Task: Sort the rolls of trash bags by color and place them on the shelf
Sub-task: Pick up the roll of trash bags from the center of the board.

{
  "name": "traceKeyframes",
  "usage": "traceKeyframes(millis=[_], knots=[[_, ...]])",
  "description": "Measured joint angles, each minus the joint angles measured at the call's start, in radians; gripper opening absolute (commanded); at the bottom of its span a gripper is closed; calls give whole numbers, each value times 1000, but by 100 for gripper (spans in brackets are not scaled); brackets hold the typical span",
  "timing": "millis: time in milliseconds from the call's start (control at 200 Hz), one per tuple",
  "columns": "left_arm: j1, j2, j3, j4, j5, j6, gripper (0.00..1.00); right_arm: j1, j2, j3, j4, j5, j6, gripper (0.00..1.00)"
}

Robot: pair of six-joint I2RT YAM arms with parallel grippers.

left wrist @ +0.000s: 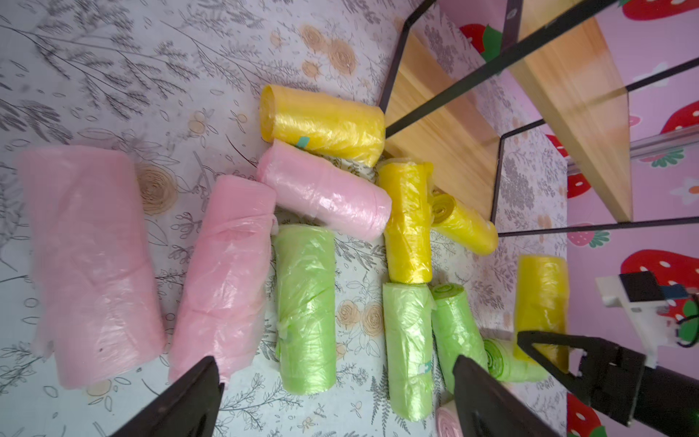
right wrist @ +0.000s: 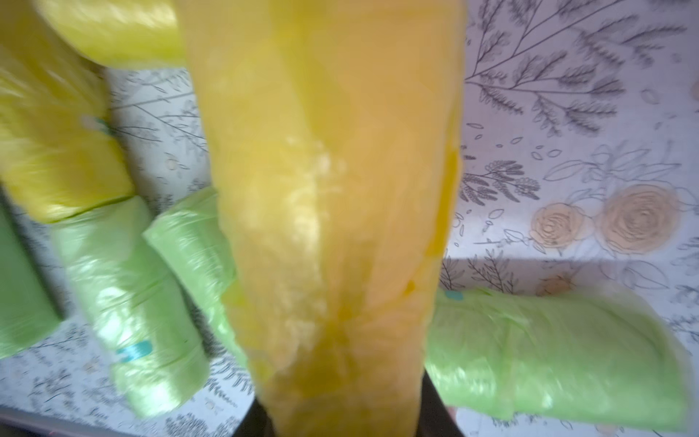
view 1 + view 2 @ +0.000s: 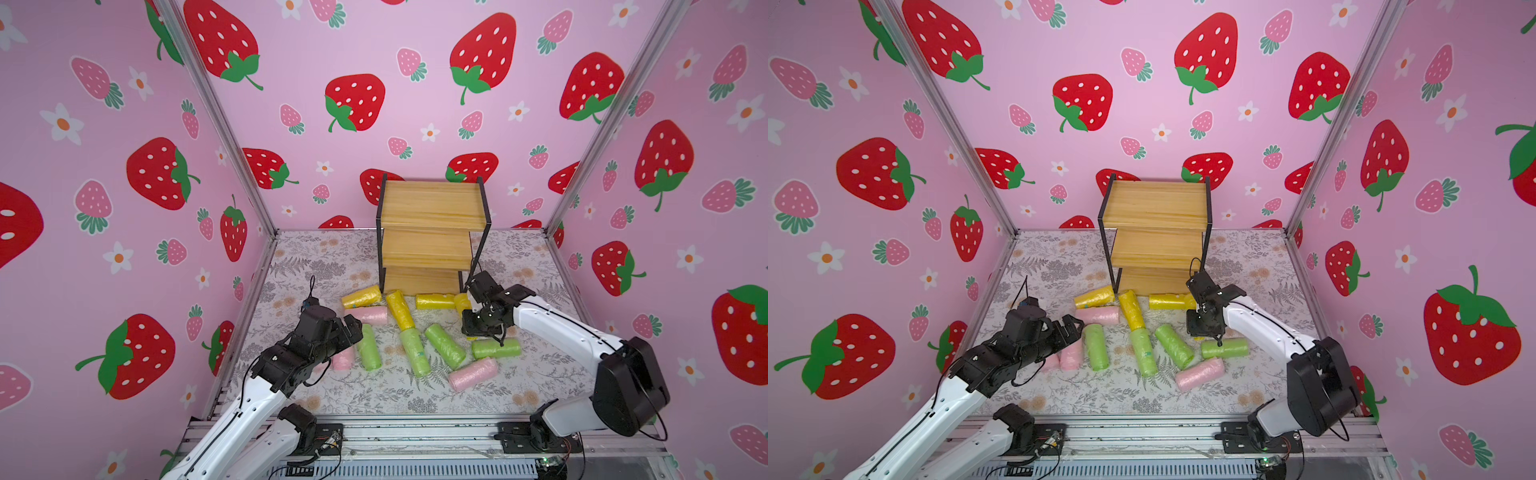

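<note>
- Nearest the front, the left gripper (image 1: 336,365) hangs with its jaws spread wide and empty above the pink rolls (image 1: 223,276) and green rolls (image 1: 304,306), well apart from the shelf.
- Farther back, the right gripper (image 3: 494,336) pinches the yellow roll (image 2: 333,189) across its width. The roll's long axis runs front to back, toward the shelf.
- In both top views the gripper's body hides most of that roll. The right wrist view shows it filling the gap between the fingers, and the left wrist view shows most of its length. Whether it is clear of the table (image 3: 374,399), I cannot tell.
- Farthest, the shelf (image 3: 432,203) stands just behind the right gripper with its boards bare, so the right arm is the nearer one for the placing.
</note>
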Motion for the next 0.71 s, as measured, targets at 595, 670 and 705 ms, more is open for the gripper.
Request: traceKeyframes(millis=[595,670,705], knots=[[-4,87,56,673,491,-114,100,220,-240,181,51,-404,131,0],[-13,110,56,703,515,-122,100,240,-240,181,88,-436,161,0],[-21,116,56,713,521,-125,100,245,-240,181,106,-450,174,0]])
